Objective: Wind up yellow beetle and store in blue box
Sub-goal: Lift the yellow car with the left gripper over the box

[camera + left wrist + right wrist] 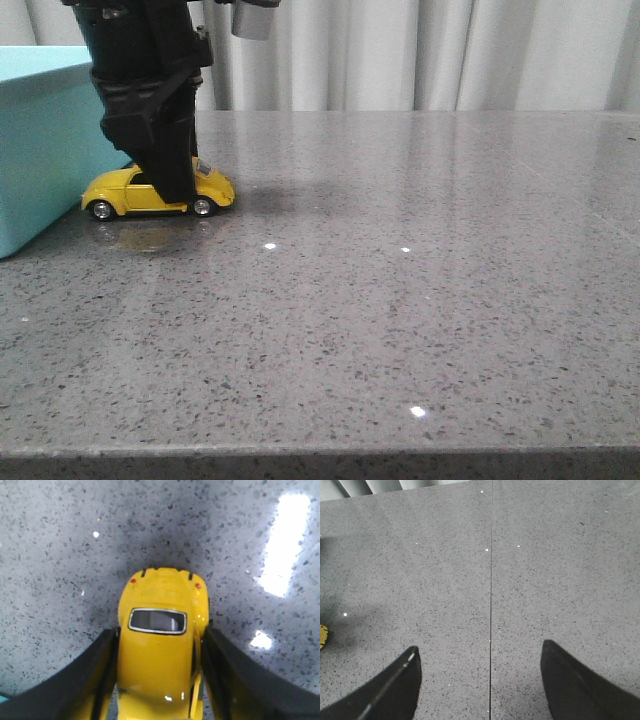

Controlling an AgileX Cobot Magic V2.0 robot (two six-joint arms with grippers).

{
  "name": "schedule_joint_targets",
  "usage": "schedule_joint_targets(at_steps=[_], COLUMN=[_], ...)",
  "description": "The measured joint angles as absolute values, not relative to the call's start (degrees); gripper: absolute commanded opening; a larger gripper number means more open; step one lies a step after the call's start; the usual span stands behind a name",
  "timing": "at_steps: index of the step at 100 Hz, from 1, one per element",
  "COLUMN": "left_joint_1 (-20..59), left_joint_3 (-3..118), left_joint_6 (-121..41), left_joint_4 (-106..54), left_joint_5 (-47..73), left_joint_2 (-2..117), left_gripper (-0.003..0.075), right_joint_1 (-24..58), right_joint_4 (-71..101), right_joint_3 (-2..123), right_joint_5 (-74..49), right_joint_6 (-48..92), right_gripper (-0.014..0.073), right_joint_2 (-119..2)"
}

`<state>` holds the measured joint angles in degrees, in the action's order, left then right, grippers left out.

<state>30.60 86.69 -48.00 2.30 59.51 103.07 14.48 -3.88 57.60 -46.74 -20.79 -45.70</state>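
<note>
Both jaws of the left gripper (160,680) are closed on the yellow beetle (158,190), wheels on the surface (400,300) beside the blue box (40,150); firm downward pressure is advised during pull-back. Right gripper (480,680) is open.

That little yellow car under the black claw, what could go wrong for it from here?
The left gripper straddles the yellow beetle, fingers against its glossy sides; that smooth paint could let it slip or twist out when lifted. The car also sits close beside the blue box, so the arm might bump the wall. The right gripper hangs open over bare table, too far to help.
</note>
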Motion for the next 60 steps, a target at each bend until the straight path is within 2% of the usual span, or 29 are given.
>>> schedule_joint_targets(at_steps=[24, 60], left_joint_1=[30.6, 29.2], left_joint_3=[91.7, 111.3], left_joint_6=[-48.0, -38.0], left_joint_4=[2.3, 3.6], left_joint_5=[61.3, 70.2], left_joint_2=[103.5, 103.5], left_gripper=[0.0149, 0.0149], right_joint_1=[14.5, 14.5], right_joint_4=[-3.8, -3.8], right_joint_3=[57.6, 57.6], right_joint_5=[-46.7, -46.7], right_joint_6=[-20.8, -20.8], right_gripper=[0.0508, 0.0508], right_joint_2=[-45.7, -45.7])
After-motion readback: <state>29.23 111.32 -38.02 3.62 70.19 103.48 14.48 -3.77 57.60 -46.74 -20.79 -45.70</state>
